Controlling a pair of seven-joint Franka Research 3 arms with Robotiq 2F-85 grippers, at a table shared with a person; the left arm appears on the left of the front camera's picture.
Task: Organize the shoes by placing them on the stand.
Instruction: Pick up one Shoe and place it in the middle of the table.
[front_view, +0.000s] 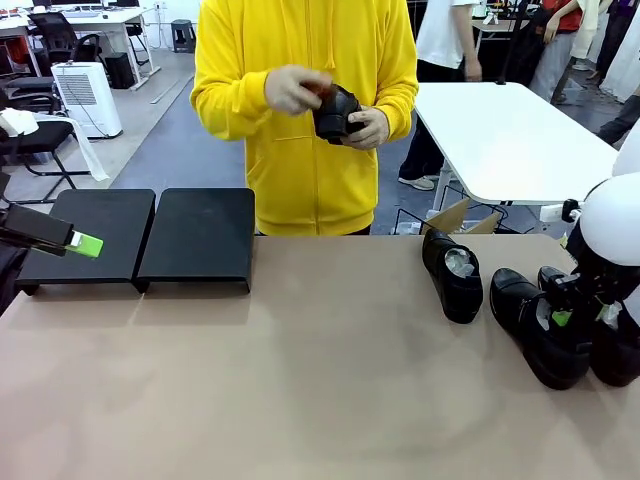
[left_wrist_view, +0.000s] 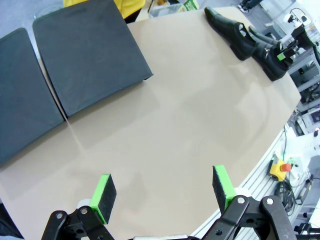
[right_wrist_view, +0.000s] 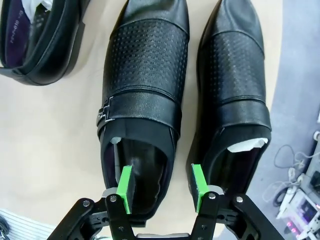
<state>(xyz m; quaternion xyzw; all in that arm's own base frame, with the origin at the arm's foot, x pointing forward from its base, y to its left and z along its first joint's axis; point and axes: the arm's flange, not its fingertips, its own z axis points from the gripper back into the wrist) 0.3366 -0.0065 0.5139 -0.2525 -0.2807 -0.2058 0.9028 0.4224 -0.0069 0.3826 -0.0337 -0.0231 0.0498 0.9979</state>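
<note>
My right gripper hangs half spread over the middle shoe at the table's right end, one pad inside its opening and the other in the gap beside the neighbouring shoe, pinching nothing. My left gripper is spread wide above the tabletop near the stand at far left. The person holds a fourth shoe.

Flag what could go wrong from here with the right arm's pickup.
1. The right gripper straddles one side wall of the middle shoe, its outer pad beside the neighbouring shoe; closing or lifting may drag that one.
2. If gripped only at the heel, the shoe may tip toe-down on the way to the stand.
</note>
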